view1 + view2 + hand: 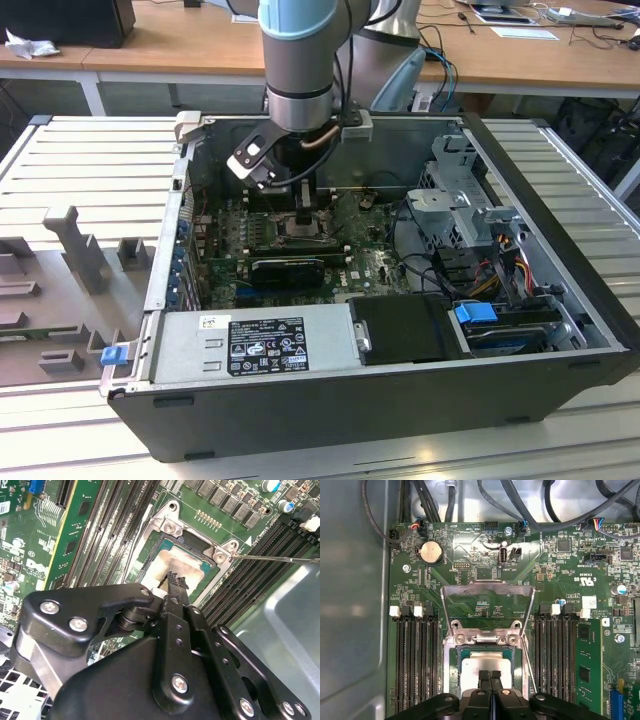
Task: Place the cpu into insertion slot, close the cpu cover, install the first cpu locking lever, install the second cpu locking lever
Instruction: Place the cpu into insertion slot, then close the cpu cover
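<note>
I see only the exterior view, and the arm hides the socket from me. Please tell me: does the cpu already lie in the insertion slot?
Observer: Yes. In the first wrist view the cpu lies flat inside the insertion slot.
Operator: Thank you. Is the cpu cover closed over it?
Observer: No. The cpu cover stands raised on its hinge, so the chip's face is bare.
Operator: And where exactly is the pincer?
Observer: The pincer is over the cpu with its fingertips together. I cannot tell whether it touches the chip.
</note>
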Robot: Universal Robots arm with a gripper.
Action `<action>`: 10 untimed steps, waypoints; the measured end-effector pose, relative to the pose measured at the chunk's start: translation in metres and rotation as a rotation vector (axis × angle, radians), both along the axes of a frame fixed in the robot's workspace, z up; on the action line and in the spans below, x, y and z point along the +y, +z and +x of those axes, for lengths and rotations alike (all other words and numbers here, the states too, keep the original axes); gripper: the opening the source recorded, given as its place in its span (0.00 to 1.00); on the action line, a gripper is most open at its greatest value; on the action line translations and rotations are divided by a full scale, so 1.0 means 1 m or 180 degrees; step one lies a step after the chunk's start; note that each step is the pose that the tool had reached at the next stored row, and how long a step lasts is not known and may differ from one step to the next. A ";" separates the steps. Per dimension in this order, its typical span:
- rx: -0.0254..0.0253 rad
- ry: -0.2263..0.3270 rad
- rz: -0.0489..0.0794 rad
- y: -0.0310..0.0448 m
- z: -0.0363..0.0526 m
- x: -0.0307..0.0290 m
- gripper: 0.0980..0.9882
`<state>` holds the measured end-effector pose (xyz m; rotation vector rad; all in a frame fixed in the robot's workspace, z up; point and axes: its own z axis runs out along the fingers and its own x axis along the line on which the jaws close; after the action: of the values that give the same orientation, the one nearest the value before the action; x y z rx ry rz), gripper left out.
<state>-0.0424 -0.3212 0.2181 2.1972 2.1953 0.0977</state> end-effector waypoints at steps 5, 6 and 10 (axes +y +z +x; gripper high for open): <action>0.0000 0.0000 0.0000 0.0057 0.0000 0.0000 0.01; 0.0000 0.0000 0.0000 0.0081 0.0000 0.0000 0.01; 0.0000 0.0000 0.0000 0.0122 0.0004 0.0000 0.01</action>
<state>-0.0421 -0.3212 0.2303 2.1972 2.1954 0.0979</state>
